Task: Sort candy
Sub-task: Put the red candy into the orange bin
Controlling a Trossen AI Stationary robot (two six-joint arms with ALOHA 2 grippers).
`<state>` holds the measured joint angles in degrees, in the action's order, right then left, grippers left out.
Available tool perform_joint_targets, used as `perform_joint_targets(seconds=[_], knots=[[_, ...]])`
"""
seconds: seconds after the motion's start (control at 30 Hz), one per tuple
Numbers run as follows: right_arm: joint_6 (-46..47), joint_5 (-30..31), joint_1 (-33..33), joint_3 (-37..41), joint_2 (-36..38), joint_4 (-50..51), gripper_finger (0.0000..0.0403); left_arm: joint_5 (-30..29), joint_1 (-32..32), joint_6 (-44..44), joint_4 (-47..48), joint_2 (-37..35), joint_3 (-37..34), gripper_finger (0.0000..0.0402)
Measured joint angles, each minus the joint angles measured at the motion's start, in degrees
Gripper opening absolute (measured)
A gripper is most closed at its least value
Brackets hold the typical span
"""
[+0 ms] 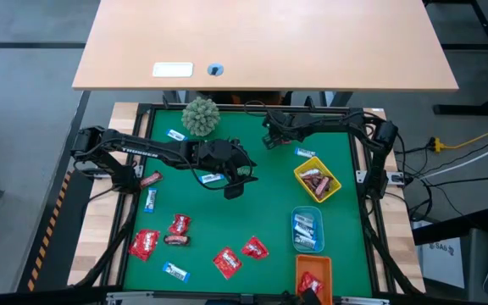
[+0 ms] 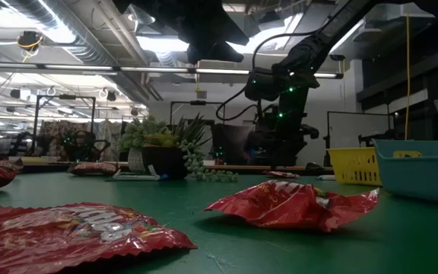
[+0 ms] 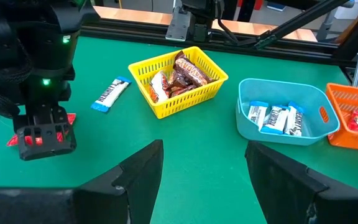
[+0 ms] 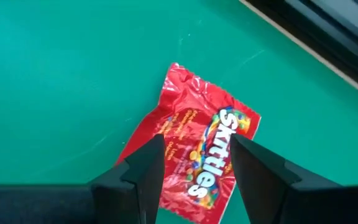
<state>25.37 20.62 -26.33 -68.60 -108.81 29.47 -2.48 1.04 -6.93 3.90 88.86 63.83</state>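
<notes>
Candy lies scattered on the green mat [image 1: 269, 203]: red packets [image 1: 144, 244], blue-and-white wrappers [image 1: 151, 200] and a brown bar [image 1: 176, 240]. One red Skittles packet [image 4: 197, 155] lies flat on the mat at the far middle. My right gripper [image 4: 194, 171] points down over it, open, with one finger to each side of the packet's near end. In the high view that gripper [image 1: 271, 137] hides the packet. My left gripper [image 3: 204, 180] hangs open above the mat's middle [image 1: 235, 182] with nothing between its fingers. My right gripper stands over the red packet's near end [image 4: 194, 186] from above, fingers slanting down. I cannot tell whether the fingers touch it. The packet lies flat on the mat.
At the right stand a yellow tray [image 1: 317, 180] with brown bars, a blue tray [image 1: 307, 229] with blue-and-white wrappers and an orange tray [image 1: 313, 284] with red packets. A small green plant [image 1: 200, 115] stands at the far edge. A black frame [image 1: 363, 212] rims the mat.
</notes>
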Motion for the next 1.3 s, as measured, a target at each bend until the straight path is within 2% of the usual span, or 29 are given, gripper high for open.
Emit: perform_joint_targets(seconds=[0.73, 0.9, 1.3], knots=[[-6.41, 9.81, -0.83, 0.00, 0.00, -2.96, 0.0179, 0.00, 0.01, 0.01, -0.02, 0.00, 0.00, 0.0224], [-6.41, 9.55, -0.85, 0.00, 0.00, -2.93, 0.0179, 0.00, 0.02, 0.01, -0.02, 0.00, 0.00, 0.0224], [-6.30, 2.72, -0.66, 0.00, 0.00, -1.11, 0.0179, 0.00, 0.00, -0.01, -0.04, 0.00, 0.00, 0.0224]])
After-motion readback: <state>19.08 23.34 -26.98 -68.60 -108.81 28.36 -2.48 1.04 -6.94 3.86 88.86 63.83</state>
